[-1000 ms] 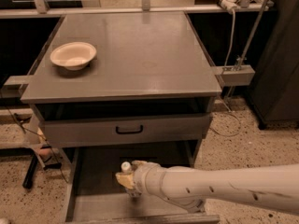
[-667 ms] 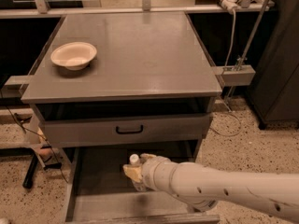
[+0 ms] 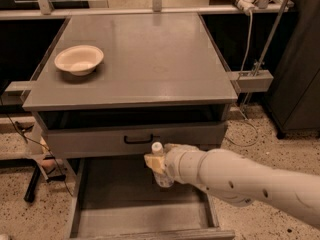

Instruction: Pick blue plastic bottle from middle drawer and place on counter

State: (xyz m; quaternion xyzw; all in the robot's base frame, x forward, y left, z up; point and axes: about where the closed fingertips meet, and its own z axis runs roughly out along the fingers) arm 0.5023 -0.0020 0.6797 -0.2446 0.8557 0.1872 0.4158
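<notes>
One gripper is seen at the end of one pale arm, which is extended in from the lower right of the view. The gripper is clenched on one bottle, and the bottle is held roughly upright, with its white cap at the top and its clear lower part shown below the gripper. The bottle is held above the one open drawer, clear of its grey floor, and is placed in the view just below the one closed drawer front, close to the right end of that front's single black handle. The open drawer is pulled out toward the camera, and its low side walls are seen at left and right. Above the closed drawer front, a dark gap is seen under the one grey tabletop. One cream bowl is set on the tabletop near its left edge, well apart from the bottle and the gripper. The bottle is not resting on the tabletop. A speckled floor is seen around the cabinet, and dark cables are seen at its left side.
</notes>
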